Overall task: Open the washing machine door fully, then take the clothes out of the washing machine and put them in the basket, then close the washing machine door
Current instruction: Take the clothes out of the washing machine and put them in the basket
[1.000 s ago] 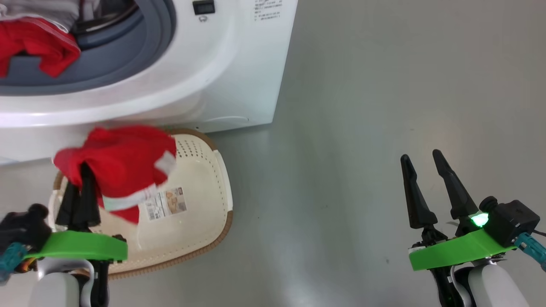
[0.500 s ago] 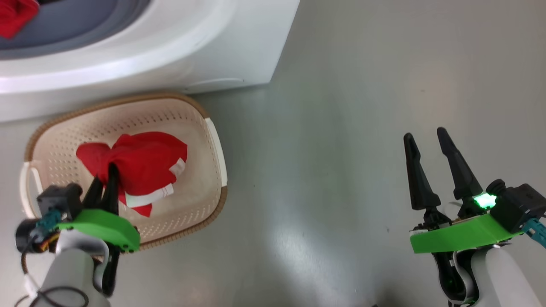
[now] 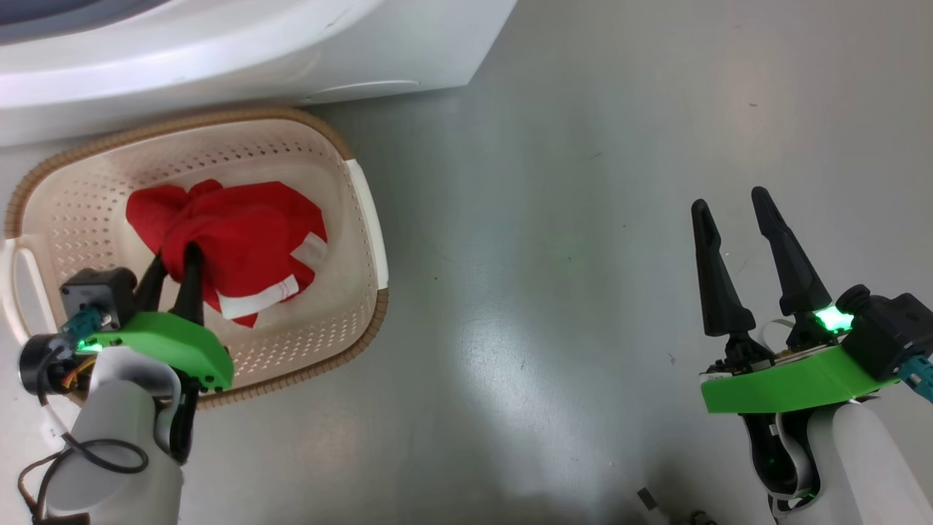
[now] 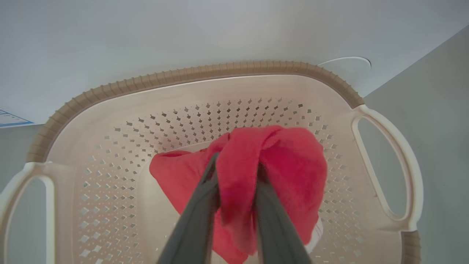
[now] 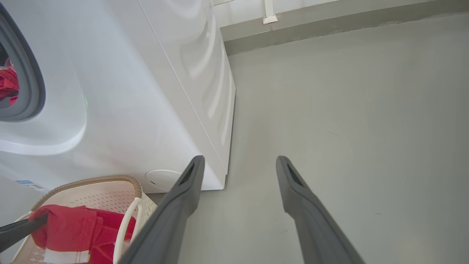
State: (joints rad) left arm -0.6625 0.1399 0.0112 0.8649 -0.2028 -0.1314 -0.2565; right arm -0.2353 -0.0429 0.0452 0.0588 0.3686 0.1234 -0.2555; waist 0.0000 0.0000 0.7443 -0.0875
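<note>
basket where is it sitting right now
Head view, left side: the basket sits on the floor just in front of the washing machine, with red clothes and the left gripper inside it.

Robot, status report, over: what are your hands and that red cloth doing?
Left fingers pinching red garment, low inside basket. Right fingers open, empty, over floor. More red cloth in washer. Nothing blocking.

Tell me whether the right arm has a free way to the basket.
Likely yes: open floor separates the right end effector from the basket, though the left end effector is inside it, at the clothes.
</note>
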